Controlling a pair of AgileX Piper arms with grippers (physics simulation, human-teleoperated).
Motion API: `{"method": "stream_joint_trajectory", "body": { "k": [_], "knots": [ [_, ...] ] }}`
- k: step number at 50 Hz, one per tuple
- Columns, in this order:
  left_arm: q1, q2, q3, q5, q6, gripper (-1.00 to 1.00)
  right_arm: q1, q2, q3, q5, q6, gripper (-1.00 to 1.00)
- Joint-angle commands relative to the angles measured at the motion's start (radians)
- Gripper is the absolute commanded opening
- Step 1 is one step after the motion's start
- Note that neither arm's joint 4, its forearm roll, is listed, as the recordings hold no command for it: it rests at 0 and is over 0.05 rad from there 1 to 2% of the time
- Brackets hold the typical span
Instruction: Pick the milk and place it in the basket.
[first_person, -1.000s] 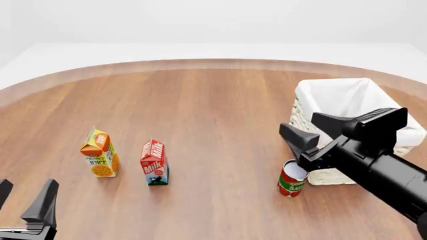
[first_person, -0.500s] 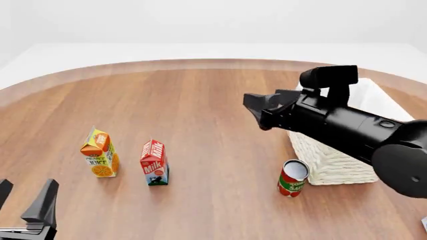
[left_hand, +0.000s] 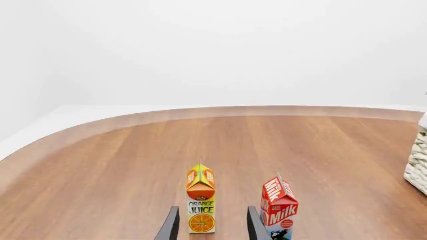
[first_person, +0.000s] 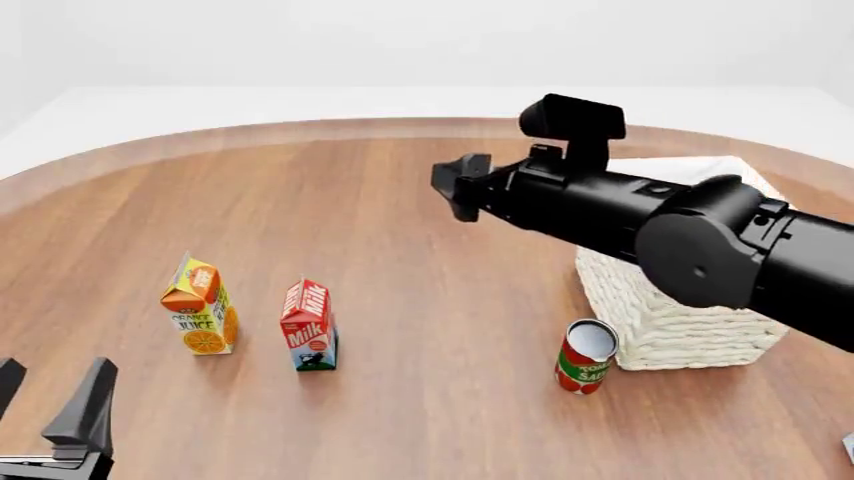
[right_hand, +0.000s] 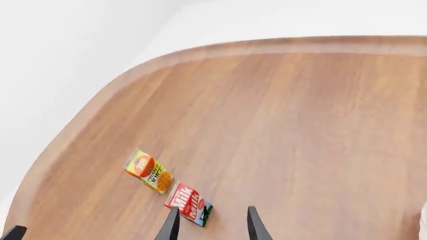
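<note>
- The left end effector (first_person: 47, 410) stays parked at the near counter (first_person: 400, 220) edge, fingers spread, empty.
- The milk (first_person: 308, 326) stands upright beside the juice carton (first_person: 200, 306), untouched.
- The right end effector (first_person: 461, 185), spread and empty, has swung leftward, away from the basket (first_person: 667, 320).

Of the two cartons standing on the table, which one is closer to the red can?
The milk, with its red top and blue-and-white base. It stands between the orange juice carton and the red can, so the juice is farther away.
</note>
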Motion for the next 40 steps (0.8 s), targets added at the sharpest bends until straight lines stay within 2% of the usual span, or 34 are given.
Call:
{"method": "stream_joint_trajectory", "body": {
  "k": [1, 16, 18, 19, 28, 40],
  "knots": [
    [0.000, 0.000, 0.000, 0.000, 0.000, 1.00, 0.015, 0.104, -0.065, -0.012, 0.047, 1.00],
    [0.000, 0.000, 0.000, 0.000, 0.000, 1.00, 0.039, 0.226, -0.147, -0.005, 0.112, 1.00],
    [0.000, 0.000, 0.000, 0.000, 0.000, 1.00, 0.046, 0.241, -0.155, -0.006, 0.127, 1.00],
    [0.000, 0.000, 0.000, 0.000, 0.000, 1.00, 0.059, 0.254, -0.157, -0.013, 0.153, 1.00],
    [0.000, 0.000, 0.000, 0.000, 0.000, 1.00, 0.073, 0.310, -0.197, -0.013, 0.152, 1.00],
    [0.000, 0.000, 0.000, 0.000, 0.000, 1.00, 0.092, 0.381, -0.222, -0.056, 0.224, 1.00]
  ]
}}
